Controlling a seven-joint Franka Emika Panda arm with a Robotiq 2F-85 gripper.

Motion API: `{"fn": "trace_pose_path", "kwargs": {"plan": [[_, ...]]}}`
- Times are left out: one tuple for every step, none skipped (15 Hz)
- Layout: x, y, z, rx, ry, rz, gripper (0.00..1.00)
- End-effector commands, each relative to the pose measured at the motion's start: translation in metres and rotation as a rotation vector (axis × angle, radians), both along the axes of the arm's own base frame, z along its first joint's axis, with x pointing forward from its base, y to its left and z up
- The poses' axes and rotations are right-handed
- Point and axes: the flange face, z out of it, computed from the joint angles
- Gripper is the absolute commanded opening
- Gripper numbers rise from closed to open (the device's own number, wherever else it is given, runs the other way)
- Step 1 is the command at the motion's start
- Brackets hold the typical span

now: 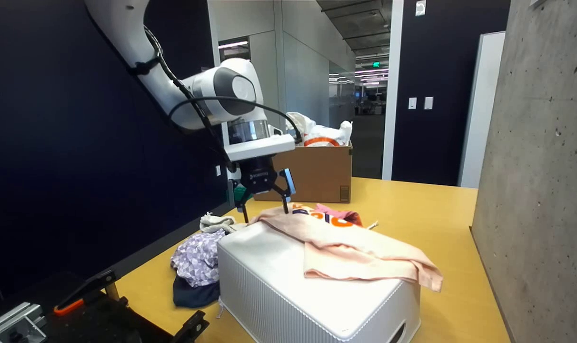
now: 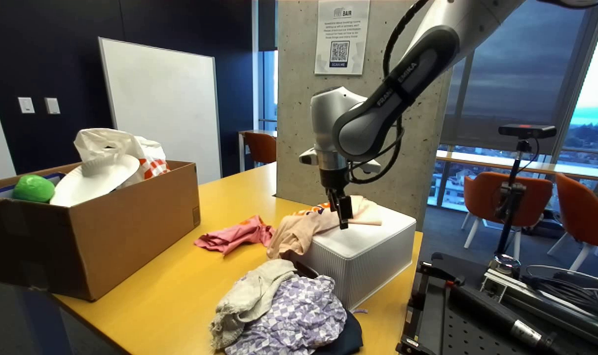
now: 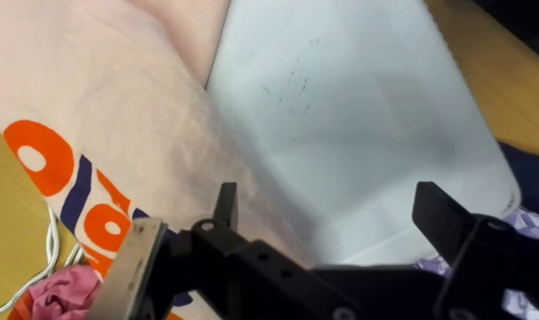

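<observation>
You had a yellow table [image 1: 412,205] bearing the load. On it, a white ribbed box [image 2: 378,268], smooth face up. Right beside that, heaped: navy cloth [image 1: 194,291] lowest, purple-and-white patterned cloth [image 2: 299,310] over it, beige cloth [image 2: 259,291] against the patterned one. Apart from these you had crumpled pink cloth [image 2: 240,234], white cords [image 3: 52,240] next to it. At one end of the table stood an open cardboard box [image 2: 141,227].

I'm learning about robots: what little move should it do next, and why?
Maybe nudge the gripper towards the peach cloth: its jaws stand open, and in the wrist view the gap between them shows mostly white box, with little cloth.
</observation>
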Motion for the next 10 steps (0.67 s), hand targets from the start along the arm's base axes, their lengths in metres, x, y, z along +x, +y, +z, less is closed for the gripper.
{"fn": "trace_pose_path", "kwargs": {"plan": [[0.018,0.002,-0.014,0.014,-0.016,0.054,1.0],[0.02,0.003,-0.015,0.011,-0.024,0.065,1.0],[0.024,0.005,-0.017,0.012,-0.034,0.072,1.0],[0.027,0.005,-0.02,0.011,-0.037,0.076,1.0],[0.03,0.006,-0.022,0.013,-0.038,0.076,1.0],[0.032,0.006,-0.025,0.013,-0.039,0.08,1.0],[0.034,0.007,-0.026,0.01,-0.042,0.086,0.86],[0.035,0.008,-0.027,0.011,-0.042,0.09,0.74],[0.035,0.008,-0.027,0.014,-0.042,0.092,0.65],[0.035,0.008,-0.028,0.014,-0.043,0.097,0.58]]}}
